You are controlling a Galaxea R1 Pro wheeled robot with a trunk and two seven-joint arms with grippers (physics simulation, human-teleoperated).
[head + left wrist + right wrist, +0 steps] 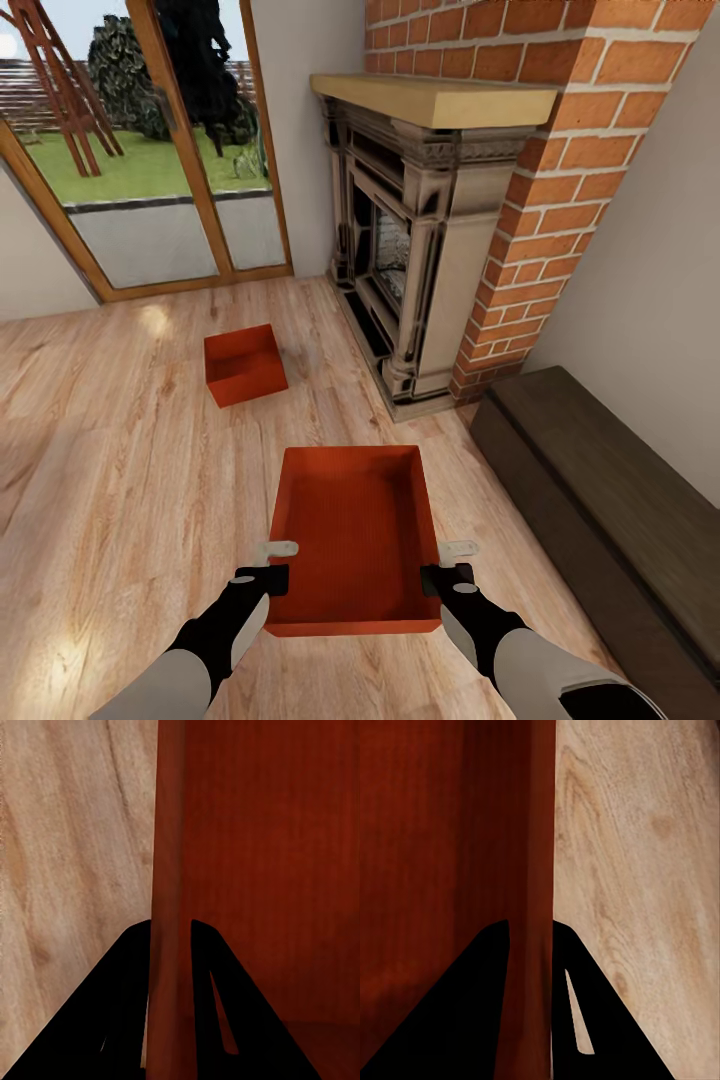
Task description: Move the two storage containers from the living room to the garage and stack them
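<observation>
One red-orange storage container (352, 530) sits just in front of me over the living room's wood-plank flooring (120, 480). My left gripper (281, 562) is shut on its left wall, and my right gripper (449, 562) is shut on its right wall. In the left wrist view the left gripper (171, 926) straddles the thin red wall (169, 832). The right wrist view has the right gripper (531, 924) clamped the same way on the opposite wall (536, 832). The second storage container (244, 364) rests on the planks farther ahead to the left. The garage and its floor are out of view.
A dark ornate fireplace (420, 250) and a red brick chimney (560, 200) stand ahead on the right. Along the right wall lies a long dark brown chest (610, 500). Wood-framed glass doors (150, 150) close the far left.
</observation>
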